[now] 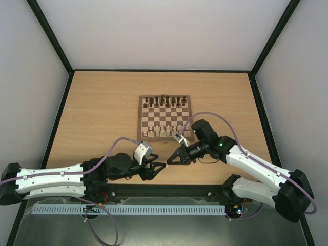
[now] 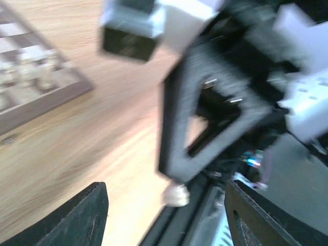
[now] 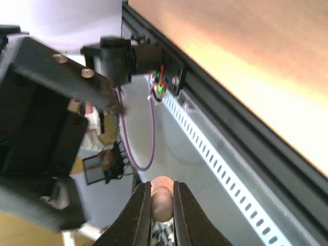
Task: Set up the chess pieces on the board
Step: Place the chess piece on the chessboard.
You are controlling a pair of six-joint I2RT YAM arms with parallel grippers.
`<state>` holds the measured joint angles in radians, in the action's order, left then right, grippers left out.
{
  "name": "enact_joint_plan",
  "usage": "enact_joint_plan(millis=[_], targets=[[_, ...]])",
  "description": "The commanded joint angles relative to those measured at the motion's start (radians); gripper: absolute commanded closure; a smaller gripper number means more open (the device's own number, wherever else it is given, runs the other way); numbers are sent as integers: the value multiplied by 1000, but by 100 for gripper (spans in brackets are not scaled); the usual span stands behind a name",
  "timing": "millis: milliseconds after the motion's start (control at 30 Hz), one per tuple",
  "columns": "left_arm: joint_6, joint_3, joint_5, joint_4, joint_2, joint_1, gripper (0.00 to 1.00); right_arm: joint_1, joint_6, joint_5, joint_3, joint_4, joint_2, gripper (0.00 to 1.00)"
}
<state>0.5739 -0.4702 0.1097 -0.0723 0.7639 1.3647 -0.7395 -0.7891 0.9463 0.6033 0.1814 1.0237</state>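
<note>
Right wrist view: pale piece pinched clear of the board

Right wrist shows a small pale cream rounded chess piece [image 3: 162,201] at the bottom centre of the frame. It is pinched between the black jaws of the right gripper [image 1: 171,160], with only its top showing above them. In the top view that gripper sits just below the lower edge of the square wooden chessboard with dark brown and cream checks [image 1: 165,117]. The board lies in the middle of the light wood-grain tabletop [image 1: 102,113]. Other pale cream chess pieces [image 1: 161,132] stand along the board's lower rows, and dark brown chess pieces [image 1: 164,100] line its upper edge. The left gripper [image 1: 157,168] faces the right one at lower centre, close to its tip. The left wrist view shows its jaws spread wide, with one black finger [image 2: 84,218] in each lower corner.
</note>
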Motion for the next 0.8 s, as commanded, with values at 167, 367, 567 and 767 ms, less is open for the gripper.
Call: enact_joint_plan(millis=[167,367,567,767], targets=[[309,-19,333,322,7,-193,32,-12,221,-480,333,242,132,99],[462,42,471,466,-170,-310,27,-68,292,-813,575,339,311,98],[431,64,464,498,-278,-383,24,-122,354,-1030,833,468,558,99],[409,79,449,472,-297,-389,24,-138,396,-1071,1084,586,813,99]])
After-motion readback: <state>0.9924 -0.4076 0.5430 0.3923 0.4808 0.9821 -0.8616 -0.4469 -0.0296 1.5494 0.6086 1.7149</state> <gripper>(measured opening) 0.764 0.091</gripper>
